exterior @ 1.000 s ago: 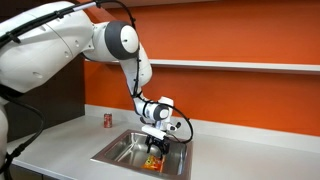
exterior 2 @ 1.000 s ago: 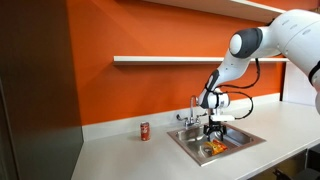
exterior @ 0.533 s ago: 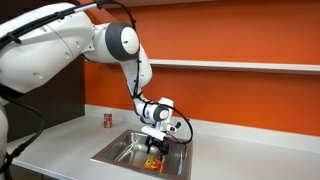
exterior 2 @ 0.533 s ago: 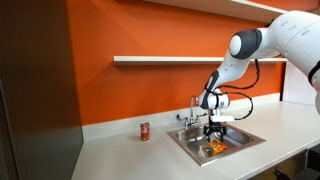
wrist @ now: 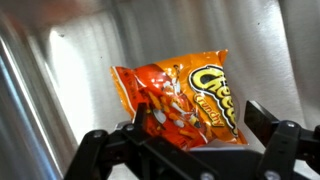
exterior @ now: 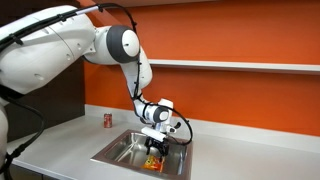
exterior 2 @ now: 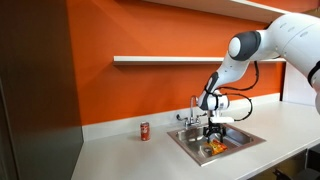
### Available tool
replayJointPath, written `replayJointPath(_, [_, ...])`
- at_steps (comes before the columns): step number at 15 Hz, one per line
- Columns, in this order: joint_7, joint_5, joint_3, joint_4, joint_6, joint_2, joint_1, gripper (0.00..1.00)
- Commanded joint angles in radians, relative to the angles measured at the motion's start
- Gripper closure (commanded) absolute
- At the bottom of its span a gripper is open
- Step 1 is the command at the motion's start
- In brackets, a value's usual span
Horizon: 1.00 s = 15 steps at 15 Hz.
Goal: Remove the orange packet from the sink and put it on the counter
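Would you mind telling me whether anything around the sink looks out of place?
Yes: the orange packet lies crinkled in the sink, an odd spot for a snack bag. The red can stands upright on the counter.

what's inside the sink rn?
The orange packet lies on the steel floor of the sink, with the open gripper straddling it. The gripper hides the packet's lower edge, but the drain is visible.
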Motion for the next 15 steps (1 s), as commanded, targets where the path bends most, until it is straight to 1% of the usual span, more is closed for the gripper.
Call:
replayJointPath(1, [-0.008, 0.0, 0.013, 0.033, -0.034, 0.013, -0.015, 0.03])
replayJointPath(2, [-0.008, 0.0, 0.012, 0.033, -0.035, 0.014, -0.014, 0.17])
replayJointPath(3, [-0.008, -0.001, 0.012, 0.034, -0.035, 0.014, -0.015, 0.25])
replayJointPath(4, [-0.008, 0.0, 0.012, 0.034, -0.034, 0.015, -0.015, 0.24])
replayJointPath(5, [-0.009, 0.0, 0.013, 0.034, -0.034, 0.016, -0.015, 0.27])
replayJointPath(6, [-0.009, 0.001, 0.013, 0.035, -0.033, 0.018, -0.016, 0.27])
replayJointPath(7, [-0.009, 0.001, 0.013, 0.036, -0.033, 0.02, -0.016, 0.25])
replayJointPath(8, [-0.009, 0.001, 0.013, 0.036, -0.032, 0.022, -0.016, 0.21])
replayJointPath(9, [-0.009, 0.001, 0.013, 0.037, -0.032, 0.025, -0.016, 0.22])
replayJointPath(10, [-0.009, 0.002, 0.014, 0.037, -0.031, 0.027, -0.016, 0.2])
replayJointPath(12, [-0.009, 0.002, 0.015, 0.04, -0.032, 0.034, -0.017, 0.23])
replayJointPath(13, [-0.008, 0.002, 0.015, 0.042, -0.032, 0.037, -0.016, 0.31])
replayJointPath(14, [-0.006, 0.001, 0.014, 0.043, -0.032, 0.039, -0.015, 0.47])
replayJointPath(15, [-0.005, 0.0, 0.014, 0.044, -0.034, 0.039, -0.014, 0.51])
